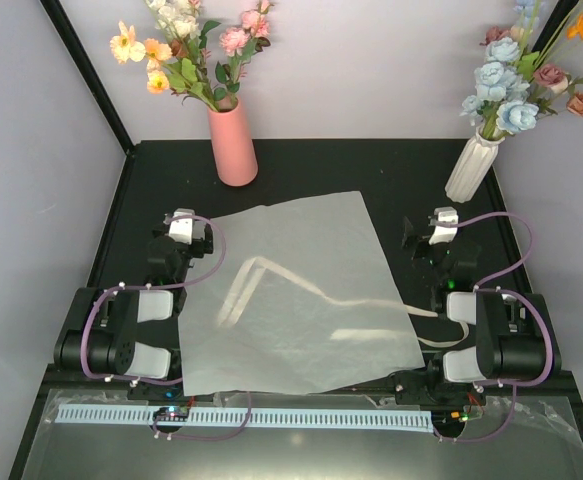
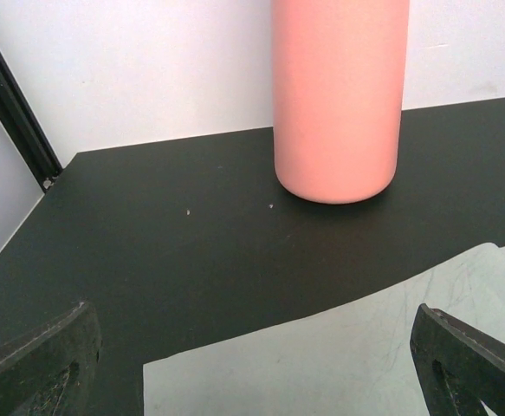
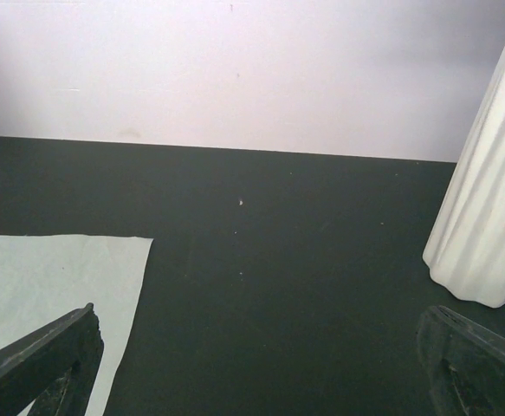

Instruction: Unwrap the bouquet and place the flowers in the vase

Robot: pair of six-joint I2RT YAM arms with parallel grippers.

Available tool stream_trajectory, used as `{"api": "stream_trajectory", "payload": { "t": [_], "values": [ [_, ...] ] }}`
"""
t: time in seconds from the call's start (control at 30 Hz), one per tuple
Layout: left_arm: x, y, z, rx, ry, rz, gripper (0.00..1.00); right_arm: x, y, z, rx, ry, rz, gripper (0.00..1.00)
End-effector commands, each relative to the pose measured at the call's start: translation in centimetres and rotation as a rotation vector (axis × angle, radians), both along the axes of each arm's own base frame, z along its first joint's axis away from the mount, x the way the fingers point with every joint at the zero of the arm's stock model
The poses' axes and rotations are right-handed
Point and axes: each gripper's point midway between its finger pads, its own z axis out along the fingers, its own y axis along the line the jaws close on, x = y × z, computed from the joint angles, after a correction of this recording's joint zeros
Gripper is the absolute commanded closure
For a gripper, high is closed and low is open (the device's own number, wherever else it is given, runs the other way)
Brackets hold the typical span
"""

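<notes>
The left claw (image 1: 183, 222) is wide open and holds nothing. The right claw (image 1: 439, 222) is wide open too, with nothing in it. Both are held up above the black table (image 1: 371, 165).

The slim white ribbed vase (image 1: 468, 170) stands in front of the right claw, a little to its right side, near but not touching. The small blue, orange, pink and cream flowers (image 1: 506, 95) on thin green stems stand up in the white vase. The big see-through white sheet of paper (image 1: 291, 290) lies flat between the two claws, with one corner just in front of the left claw. The long cream ribbon (image 1: 361, 300) lies loose under the paper. The smooth pink vase (image 1: 233, 145) with its own bunch stands straight ahead of the left claw, apart from it.

It looks like the job is about done: paper off, flowers in. The good thing to do now is rest. If a claw must move, it should stay up, so it does not drag the paper. The right claw should keep away from the white vase, because it is tall and thin and could tip over.
</notes>
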Motion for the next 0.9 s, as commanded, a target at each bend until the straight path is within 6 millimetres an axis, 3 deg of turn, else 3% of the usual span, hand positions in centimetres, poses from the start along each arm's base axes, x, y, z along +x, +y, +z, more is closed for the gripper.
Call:
{"api": "stream_trajectory", "payload": {
  "t": [0.0,0.87],
  "values": [
    [0.59,-0.11,1.59,-0.002,-0.045,-0.014,0.01,0.13,-0.07,1.15,-0.029,-0.048,-0.005,0.00],
    [0.60,-0.10,1.58,-0.002,-0.045,-0.014,0.01,0.41,-0.08,1.09,-0.027,-0.039,-0.006,0.00]
  ]
}}
